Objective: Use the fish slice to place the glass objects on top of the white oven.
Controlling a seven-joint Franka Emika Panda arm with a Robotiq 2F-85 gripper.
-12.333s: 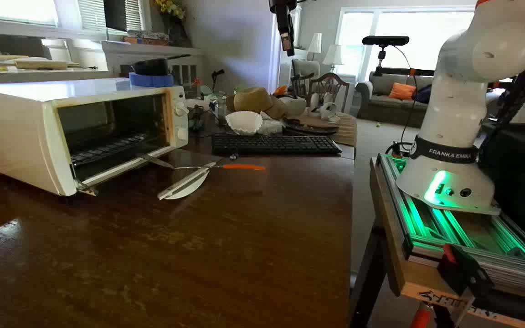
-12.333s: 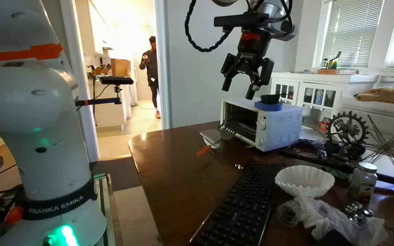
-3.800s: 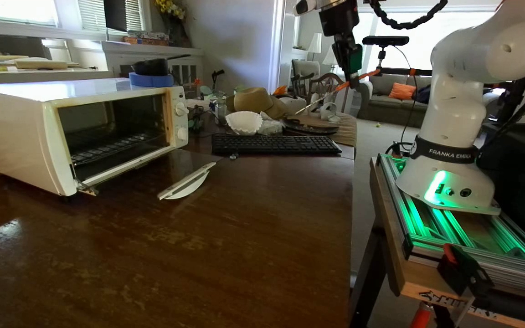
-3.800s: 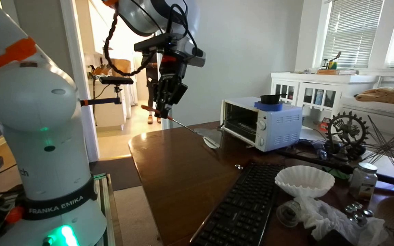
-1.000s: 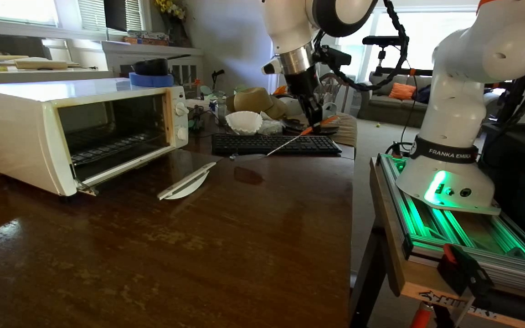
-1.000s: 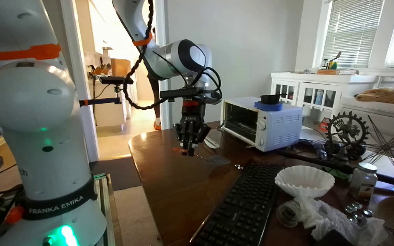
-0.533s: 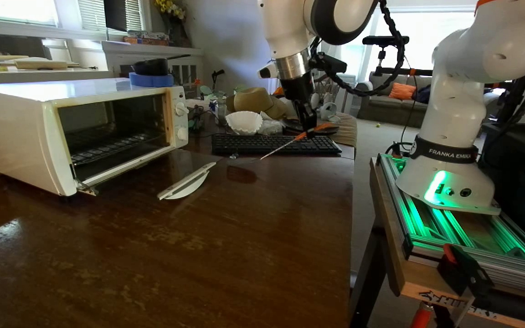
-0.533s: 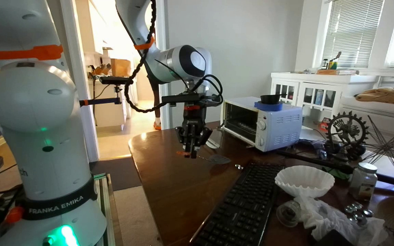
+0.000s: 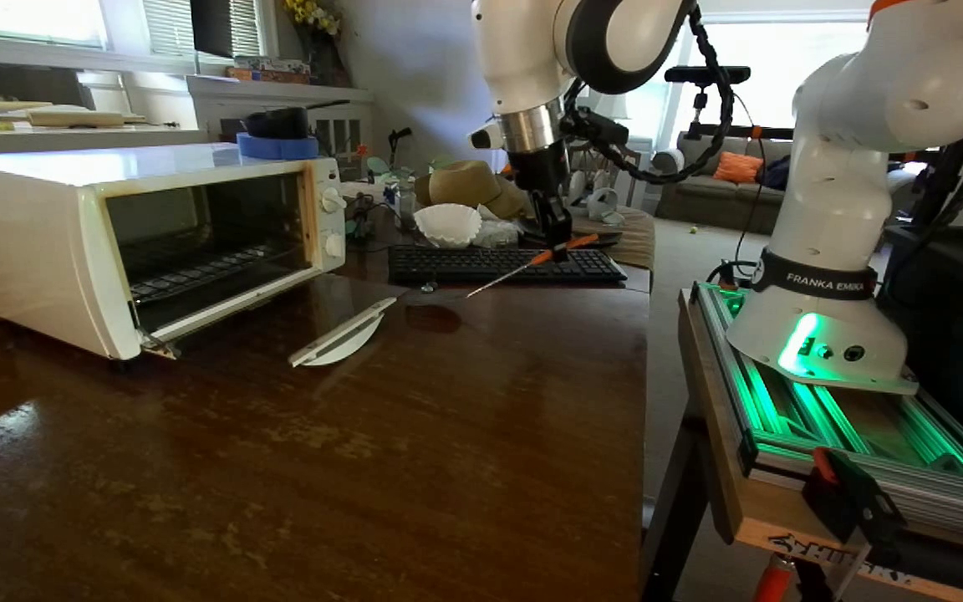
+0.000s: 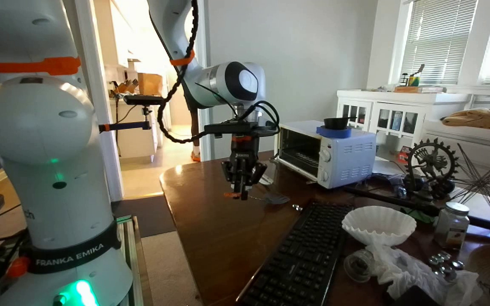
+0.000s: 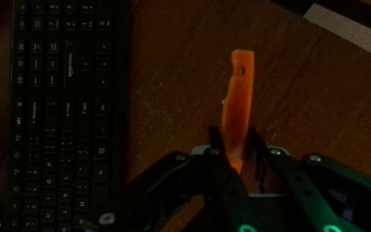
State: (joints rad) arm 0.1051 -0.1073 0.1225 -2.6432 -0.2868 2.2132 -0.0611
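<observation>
End effector (image 11: 233,141) partly hides fish slice (image 11: 239,96).

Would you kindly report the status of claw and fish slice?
Claw shut on fish slice. Blade close to glass objects. Black pan on blue base taking up space atop white oven.

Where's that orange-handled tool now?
In an exterior view, the fish slice is gripped in the hand, left of the keyboard, with the white oven farther back.
</observation>
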